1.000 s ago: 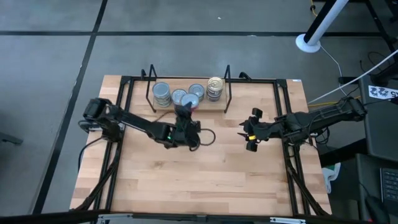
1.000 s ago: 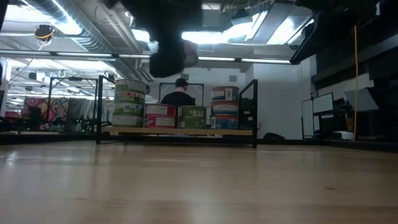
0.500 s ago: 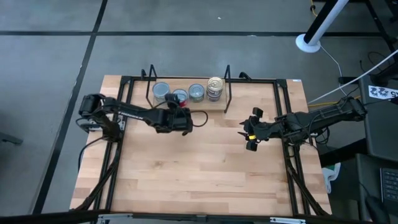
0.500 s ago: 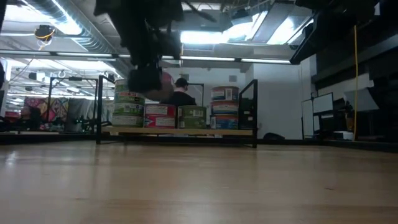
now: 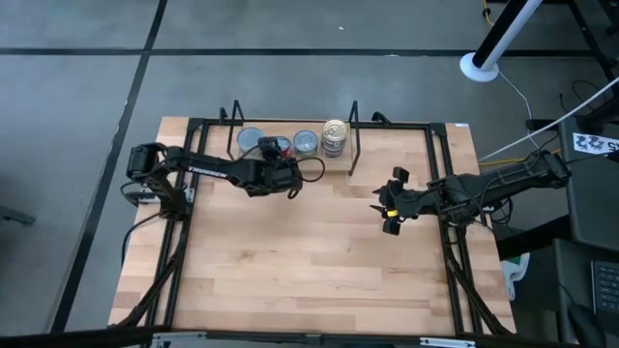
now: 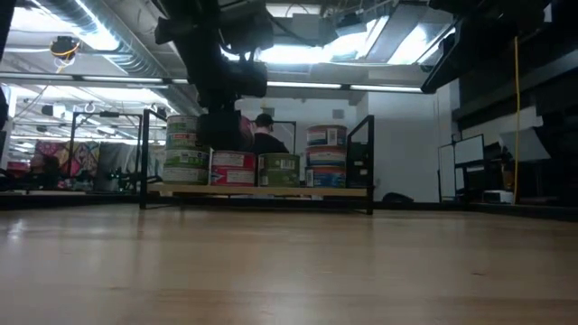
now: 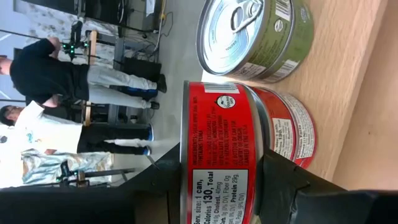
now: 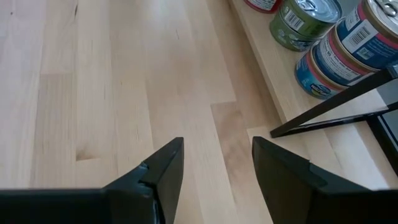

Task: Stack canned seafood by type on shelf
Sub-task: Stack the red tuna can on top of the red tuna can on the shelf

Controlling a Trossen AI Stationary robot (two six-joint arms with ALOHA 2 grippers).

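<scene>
My left tool (image 7: 217, 186) grasps a red can (image 7: 214, 155) directly above the red can on the shelf (image 7: 292, 130), lids parallel. My right tool (image 8: 214, 168) waits released over the table (image 8: 93, 74).

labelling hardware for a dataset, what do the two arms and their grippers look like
Both arms are dark, slim and jointed, with black cables looping along them. The left gripper has two broad, matte black, angular fingers; the right gripper has the same wedge-shaped black pair. The right arm shows a small yellow-green mark near its wrist.
</scene>
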